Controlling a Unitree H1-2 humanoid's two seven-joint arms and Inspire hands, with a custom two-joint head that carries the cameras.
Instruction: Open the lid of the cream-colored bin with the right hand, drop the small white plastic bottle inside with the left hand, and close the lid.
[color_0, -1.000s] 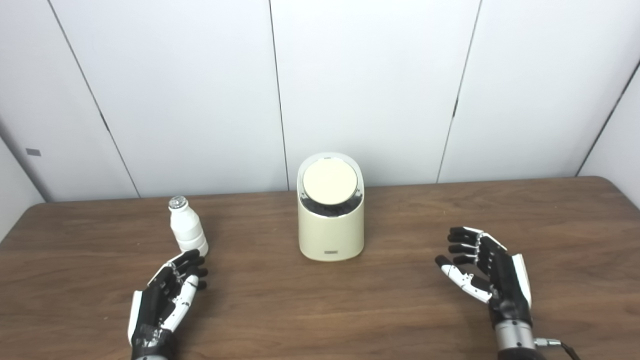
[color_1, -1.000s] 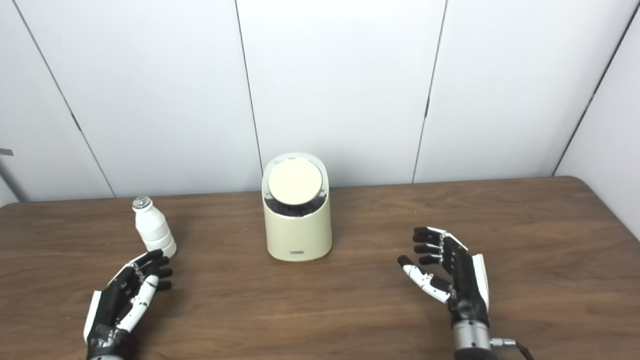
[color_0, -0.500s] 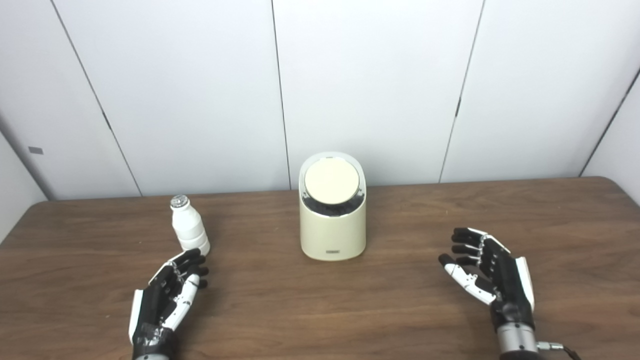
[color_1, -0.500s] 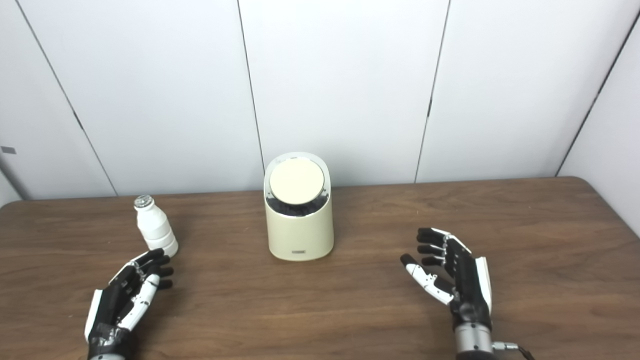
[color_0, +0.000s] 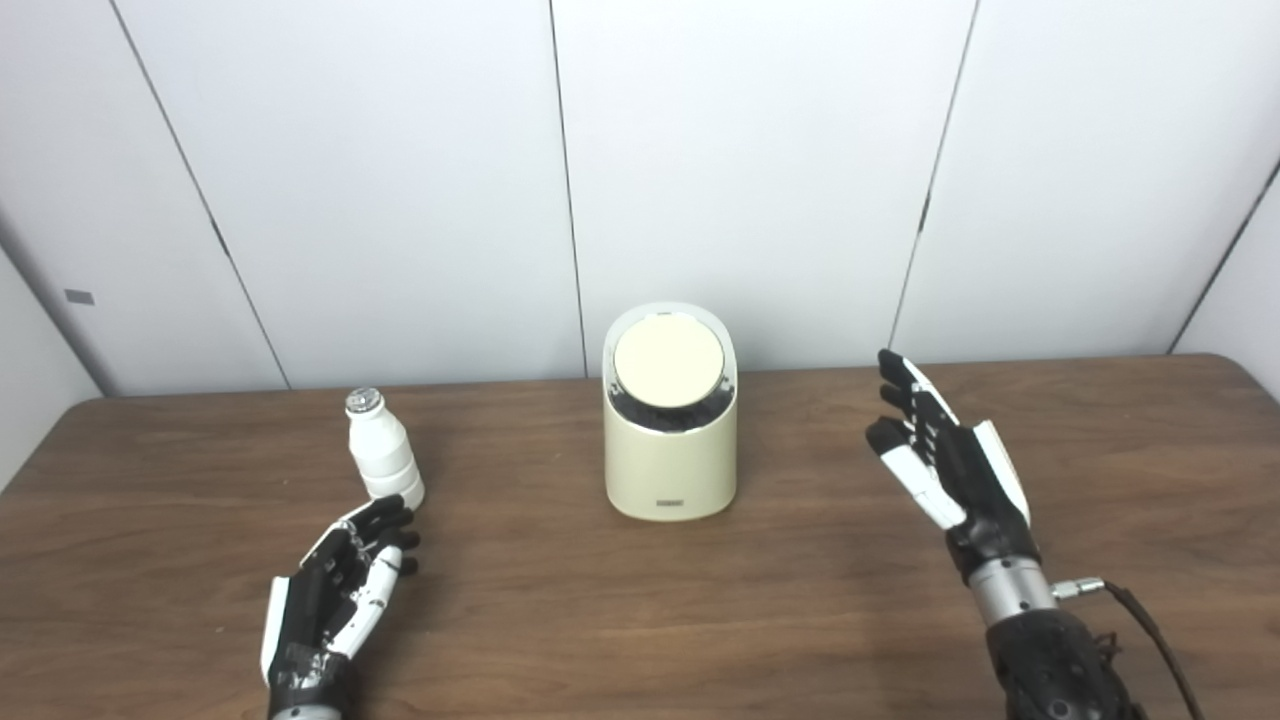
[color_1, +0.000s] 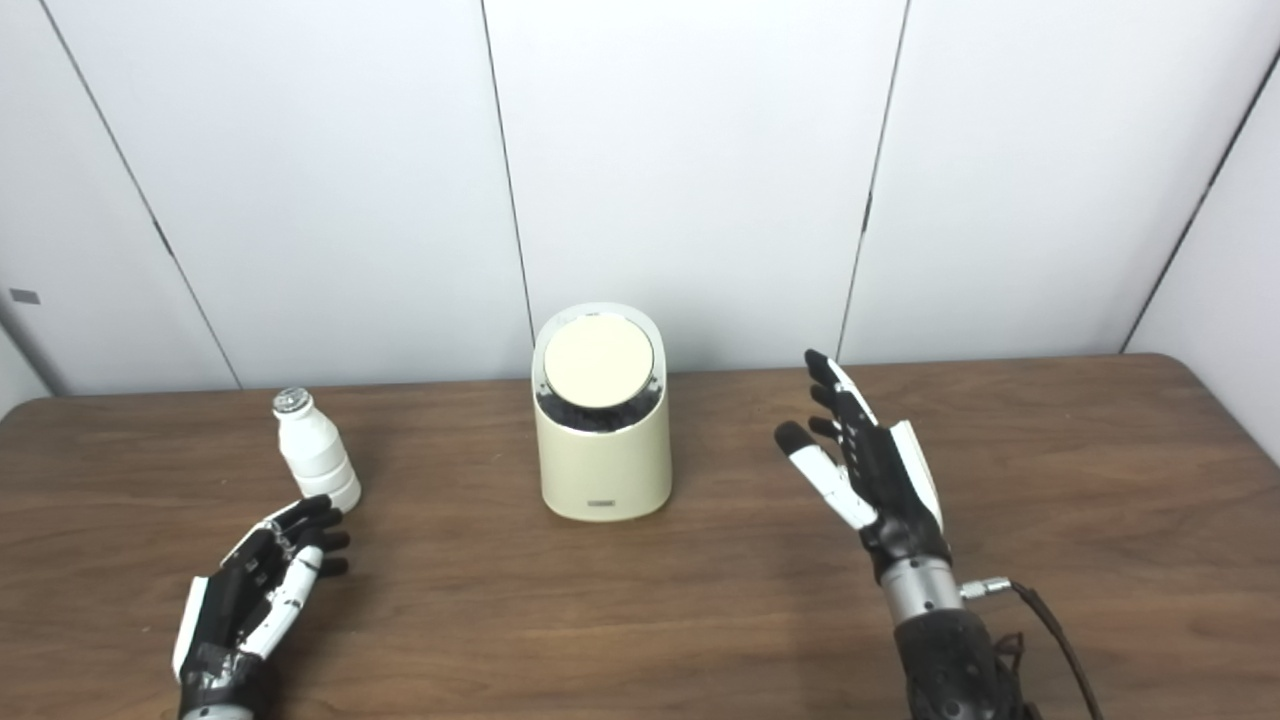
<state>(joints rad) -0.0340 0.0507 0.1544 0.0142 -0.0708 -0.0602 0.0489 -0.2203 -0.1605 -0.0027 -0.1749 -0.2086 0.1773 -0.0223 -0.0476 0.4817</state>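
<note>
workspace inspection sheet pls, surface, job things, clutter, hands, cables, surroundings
surface: brown wood-grain table, bare around the items.
job's things: cream-colored bin upright at the table's middle, its round lid closed; small white plastic bottle upright to the bin's left, silver cap on.
clutter: nothing seen.
hands: left hand low over the table just in front of the bottle, open, holding nothing; right hand raised to the right of the bin, open, fingers apart, touching nothing.
cables: one dark cable runs from a plug at the right wrist down out of view.
surroundings: white panelled wall with dark seams behind the table.
</note>
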